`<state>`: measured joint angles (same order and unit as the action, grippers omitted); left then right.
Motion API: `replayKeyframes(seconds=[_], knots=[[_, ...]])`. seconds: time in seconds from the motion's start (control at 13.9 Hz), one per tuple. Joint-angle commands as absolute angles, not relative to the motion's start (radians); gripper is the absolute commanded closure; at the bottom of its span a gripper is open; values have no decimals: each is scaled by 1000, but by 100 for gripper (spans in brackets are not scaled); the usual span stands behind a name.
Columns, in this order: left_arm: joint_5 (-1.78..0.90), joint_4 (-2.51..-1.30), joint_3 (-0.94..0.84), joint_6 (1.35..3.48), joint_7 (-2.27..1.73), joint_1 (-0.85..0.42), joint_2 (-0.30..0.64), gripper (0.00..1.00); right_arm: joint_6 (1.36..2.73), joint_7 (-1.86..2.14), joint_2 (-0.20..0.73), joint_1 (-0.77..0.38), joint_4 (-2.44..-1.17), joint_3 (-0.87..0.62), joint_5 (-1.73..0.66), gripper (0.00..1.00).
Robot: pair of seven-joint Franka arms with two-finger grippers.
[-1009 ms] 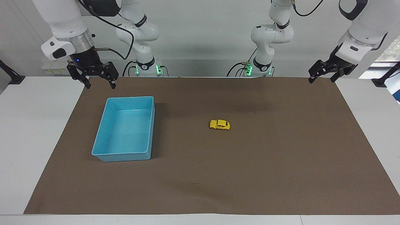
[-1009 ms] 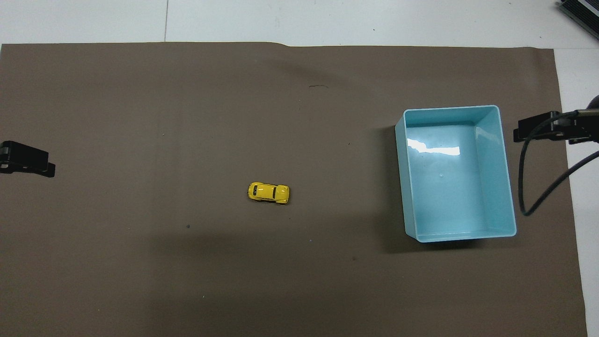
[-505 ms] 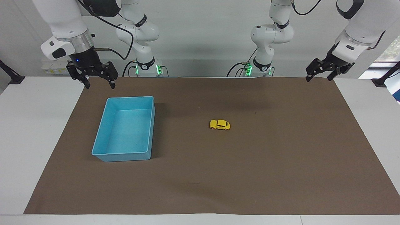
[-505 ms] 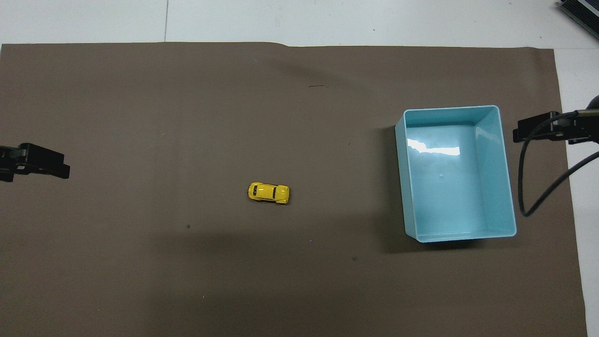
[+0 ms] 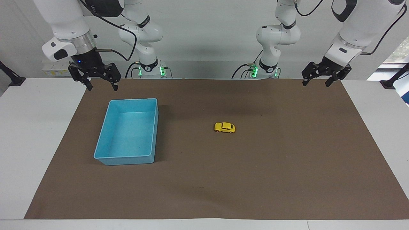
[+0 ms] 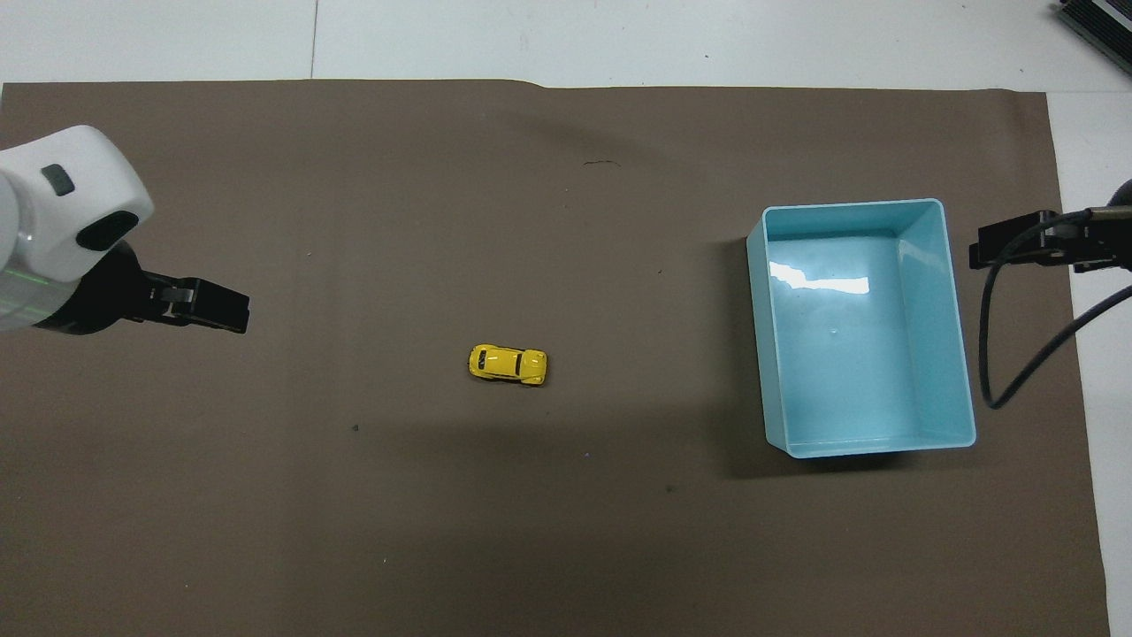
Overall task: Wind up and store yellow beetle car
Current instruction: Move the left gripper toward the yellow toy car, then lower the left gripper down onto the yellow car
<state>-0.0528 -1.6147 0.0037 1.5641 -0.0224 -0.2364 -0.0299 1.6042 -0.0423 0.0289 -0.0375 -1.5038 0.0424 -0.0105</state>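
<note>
White rounded arm links, black two-finger grippers – black cables looping, green lights at the bases, silver wrist ring

A blue bin [image 5: 127, 156] rests on a brown mat [image 5: 255, 179]

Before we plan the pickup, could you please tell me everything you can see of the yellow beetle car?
The yellow beetle car is a tiny bright yellow toy with a rounded beetle-shaped body, dark windows and small dark wheels; its surface looks glossy. It stands upright on its wheels on the brown mat, near the middle of the table, its length running across between the two arms' ends. It lies apart from the blue bin, which sits toward the right arm's end. Nothing touches it but the mat, and no pincer is over it.
</note>
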Motion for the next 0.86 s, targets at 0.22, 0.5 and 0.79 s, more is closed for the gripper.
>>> replayKeyframes(seconds=[0.22, 0.5, 0.79], knots=[[-43, -1666, 18, 1623, 130, -377, -43, 0, 1595, -55, 21, -32, -1503, 38, -14, 0], [-43, -1710, 17, 1673, 406, -422, -28, 0, 1594, -54, 21, -32, -1505, 38, -14, 0], [-44, -1727, 17, 1720, 671, -431, -14, 0, 1595, -54, 21, -32, -1503, 38, -14, 0]])
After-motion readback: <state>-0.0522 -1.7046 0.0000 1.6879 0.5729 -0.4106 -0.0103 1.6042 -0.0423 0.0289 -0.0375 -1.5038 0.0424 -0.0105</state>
